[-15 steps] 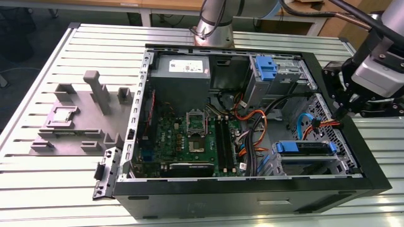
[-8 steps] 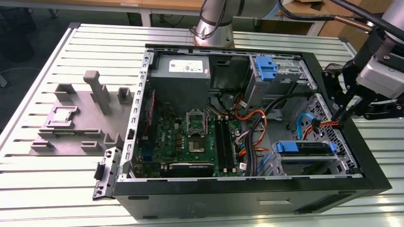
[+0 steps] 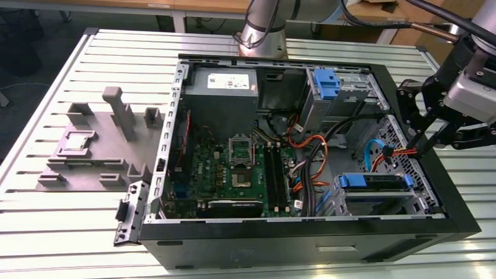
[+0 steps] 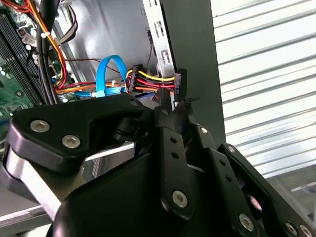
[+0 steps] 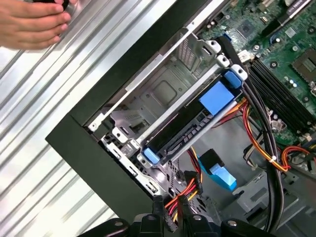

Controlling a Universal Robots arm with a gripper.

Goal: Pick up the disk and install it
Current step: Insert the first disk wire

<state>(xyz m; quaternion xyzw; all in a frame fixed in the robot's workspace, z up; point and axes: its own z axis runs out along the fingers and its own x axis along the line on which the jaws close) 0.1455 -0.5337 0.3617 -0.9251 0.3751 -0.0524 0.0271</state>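
**Ana:** Claw [image 3: 419, 152] first: where is it?

**Ben:** At the edge of the computer case [image 3: 453, 200] on the exterior view's right. Its tip is down among the bundle of red, yellow and black wires [image 3: 399, 151]. Both wrist views show the tip right at that bundle [image 4: 150, 81], near the black plug [image 4: 177, 81] on its end.

**Ana:** Is it open or closed, and is it holding anything?

**Ben:** I cannot tell. The tip is against the wires, but whether it is pinching them or just resting beside them does not show. It has no hold of the disk.

**Ana:** So where is the disk?

**Ben:** The disk [image 3: 374, 182] sits inside the case, in the metal drive cage [image 3: 422, 203] at the near corner on the exterior view's right. In the first wrist view it [image 5: 190, 126] lies flat in the cage, with blue plastic at both ends. It is near the claw but apart from it.

**Ana:** What else is in there?

**Ben:** There is a green circuit board [image 3: 236, 168] in the middle and a grey power box [image 3: 225, 84] at the far side. A bare blue bracket [image 3: 326, 81] sits in the far bay. A flat blue cable [image 4: 111, 69] curls just beside the wires.

**Ana:** And outside the case?

**Ben:** A grey holder [image 3: 93, 145] stands on the slatted table [image 3: 54, 232], on the exterior view's left. In the first wrist view a person's hand [image 5: 32, 22] rests on the table, well apart from the cage.
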